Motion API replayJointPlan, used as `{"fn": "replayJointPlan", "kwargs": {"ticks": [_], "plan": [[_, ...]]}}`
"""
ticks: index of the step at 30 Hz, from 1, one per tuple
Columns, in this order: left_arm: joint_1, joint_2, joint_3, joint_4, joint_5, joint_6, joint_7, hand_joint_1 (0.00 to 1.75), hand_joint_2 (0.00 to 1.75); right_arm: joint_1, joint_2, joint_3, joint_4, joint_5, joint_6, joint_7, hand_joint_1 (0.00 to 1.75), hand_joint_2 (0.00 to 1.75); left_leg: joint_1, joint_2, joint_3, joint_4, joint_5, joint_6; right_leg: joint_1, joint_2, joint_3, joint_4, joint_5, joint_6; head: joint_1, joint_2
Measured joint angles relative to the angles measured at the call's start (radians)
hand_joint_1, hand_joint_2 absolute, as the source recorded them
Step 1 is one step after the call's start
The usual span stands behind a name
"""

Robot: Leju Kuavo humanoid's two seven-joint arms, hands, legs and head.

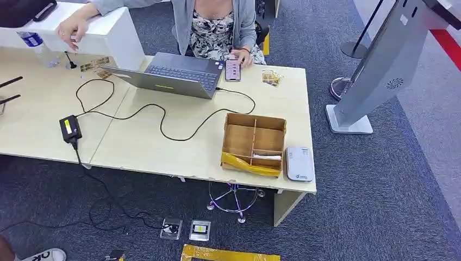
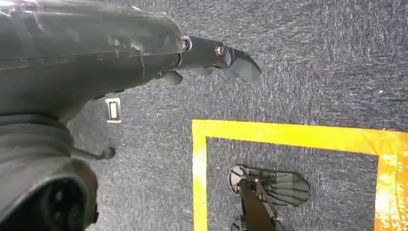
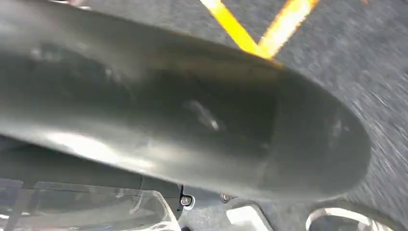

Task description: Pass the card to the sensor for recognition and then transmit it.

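A: Left to right across the desk (image 1: 152,147): adapter (image 1: 70,129) and looping cable (image 1: 163,122) on the left, laptop (image 1: 174,73) at the far edge with a person (image 1: 215,24) behind it.

B: And right of that?

A: Box (image 1: 254,142) near the right end, white card (image 1: 266,156) lying in its near right compartment. Sensor (image 1: 299,163) just beside the box, at the desk's near right corner.

B: Hands?

A: Left hand (image 2: 219,55) hanging over carpet, holding nothing; fingers look stretched out rather than curled. Right hand (image 3: 192,125) blurred, too close to the lens; cannot tell how the fingers lie.

B: Step in hand?

A: Looks like the very start, card not yet picked. Next: a reach to the box, probably by the right hand, then a pinch on the card.

B: Room?

A: Tight between box walls. Sensor close to the edge, so gentle contact there. Open carpet right of the desk.
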Motion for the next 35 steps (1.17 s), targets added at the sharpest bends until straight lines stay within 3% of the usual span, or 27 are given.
{"fn": "replayJointPlan", "kwargs": {"ticks": [6,22,35], "plan": [[-0.001,0.000,0.000,0.000,0.005,0.000,0.026,0.00,0.00,0.000,0.002,-0.004,0.000,-0.001,0.082,-0.014,0.00,0.00,0.000,0.000,0.000,0.000,0.000,0.000,0.000,0.000,0.000,0.000,0.000,0.000,0.000,0.000],[-0.003,-0.003,-0.001,0.000,0.003,0.030,0.045,0.00,0.00,0.000,0.000,-0.004,0.000,0.032,0.096,-0.071,0.00,0.00,0.000,0.000,0.000,0.000,0.000,0.000,0.000,0.000,0.000,0.000,0.000,0.000,0.000,0.000],[-0.004,-0.010,-0.004,0.000,-0.008,0.048,0.053,0.00,0.00,0.000,-0.010,-0.003,0.000,0.066,0.118,-0.051,0.00,0.00,0.000,0.000,0.000,0.000,0.000,0.000,0.000,0.000,0.000,0.000,0.000,0.000,0.000,0.000]]}}
